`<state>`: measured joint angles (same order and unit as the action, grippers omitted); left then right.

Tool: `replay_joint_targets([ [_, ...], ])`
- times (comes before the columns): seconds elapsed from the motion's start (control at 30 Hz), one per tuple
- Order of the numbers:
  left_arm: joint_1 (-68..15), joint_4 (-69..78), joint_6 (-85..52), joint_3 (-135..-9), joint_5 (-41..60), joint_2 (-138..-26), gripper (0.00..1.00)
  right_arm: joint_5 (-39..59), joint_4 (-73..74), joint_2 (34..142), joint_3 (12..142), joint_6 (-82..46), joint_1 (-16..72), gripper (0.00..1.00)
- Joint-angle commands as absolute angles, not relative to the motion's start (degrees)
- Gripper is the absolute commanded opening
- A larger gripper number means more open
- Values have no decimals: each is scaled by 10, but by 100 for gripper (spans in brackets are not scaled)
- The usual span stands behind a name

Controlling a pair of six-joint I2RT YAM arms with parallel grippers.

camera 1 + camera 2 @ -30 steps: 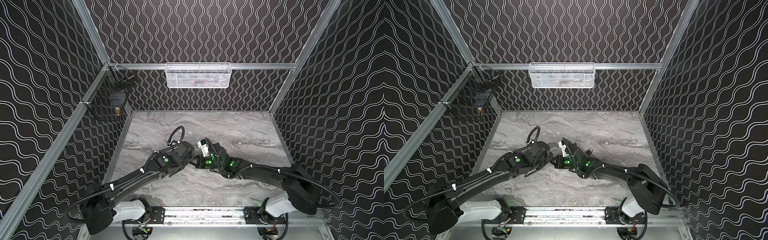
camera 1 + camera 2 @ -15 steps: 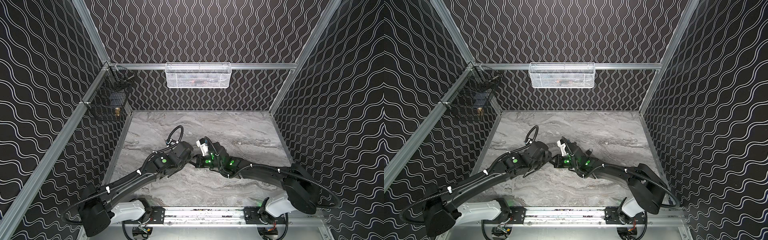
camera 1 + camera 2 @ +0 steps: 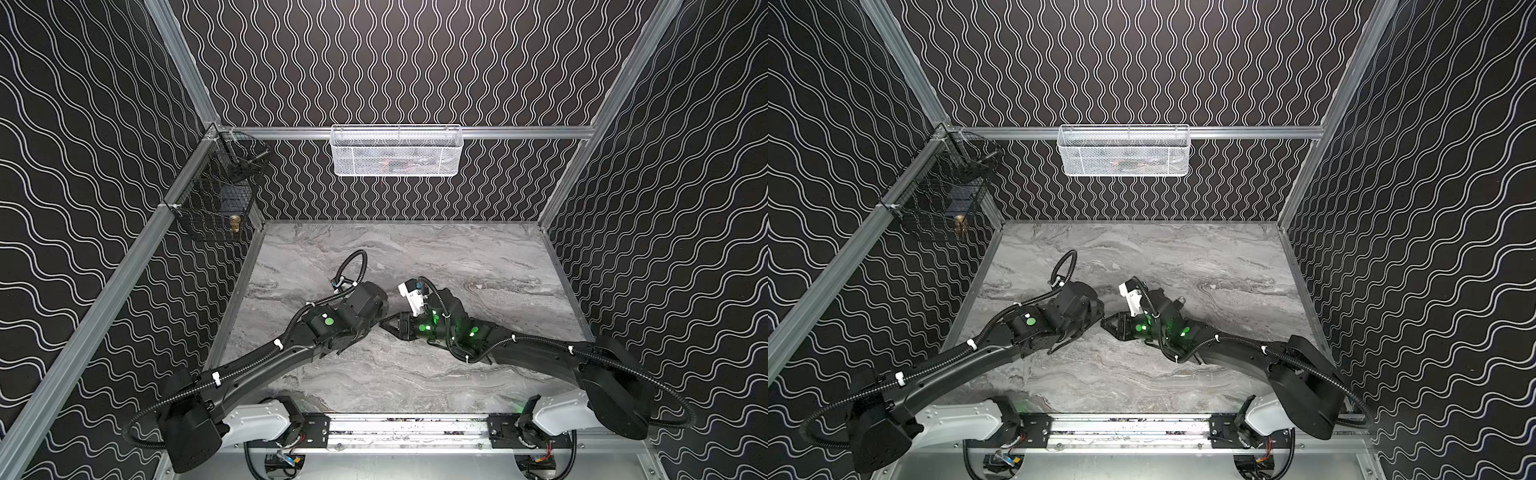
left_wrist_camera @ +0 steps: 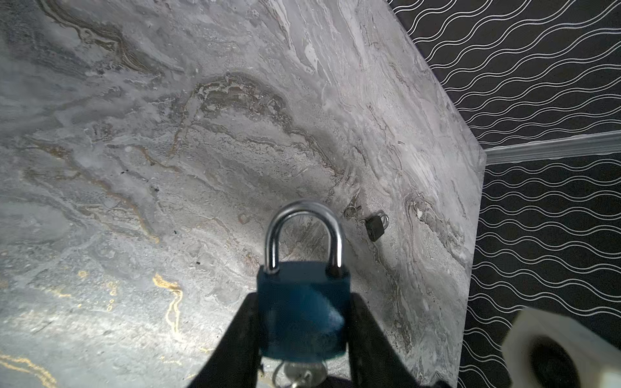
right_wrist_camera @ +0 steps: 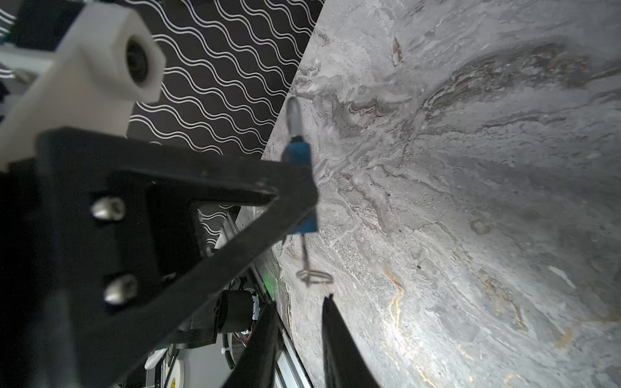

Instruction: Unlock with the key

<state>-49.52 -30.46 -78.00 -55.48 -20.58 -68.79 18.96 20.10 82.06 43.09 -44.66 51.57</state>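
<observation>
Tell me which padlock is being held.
The blue padlock, clamped in the left gripper; the small dark padlock lies loose on the marble table.

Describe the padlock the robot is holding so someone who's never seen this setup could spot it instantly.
Start at the grey marble table and look near its middle. Clamped between the left arm's fingers is a blue padlock with a shiny silver loop and a key in its base. Its neighbour, a dark padlock, lies loose on the table, held by nothing.

Left pincer point(image 4: 303, 302) clamped, right pincer point(image 5: 299, 302) slightly parted, facing tip to tip
</observation>
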Motion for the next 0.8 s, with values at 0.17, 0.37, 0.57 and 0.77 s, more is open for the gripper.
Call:
replay_joint_targets([
  [0.17,-494,-288,-783,-562,-219,-687,14,207,277,844,433,-503,511,17],
  [0.37,-495,-283,-778,-561,-211,-685,14,205,287,851,432,-510,511,9],
  [0.57,-499,-296,-770,-563,-174,-691,13,185,281,851,442,-502,506,6],
  [0.77,-516,-267,-773,-548,-152,-677,12,180,280,858,469,-493,505,5],
])
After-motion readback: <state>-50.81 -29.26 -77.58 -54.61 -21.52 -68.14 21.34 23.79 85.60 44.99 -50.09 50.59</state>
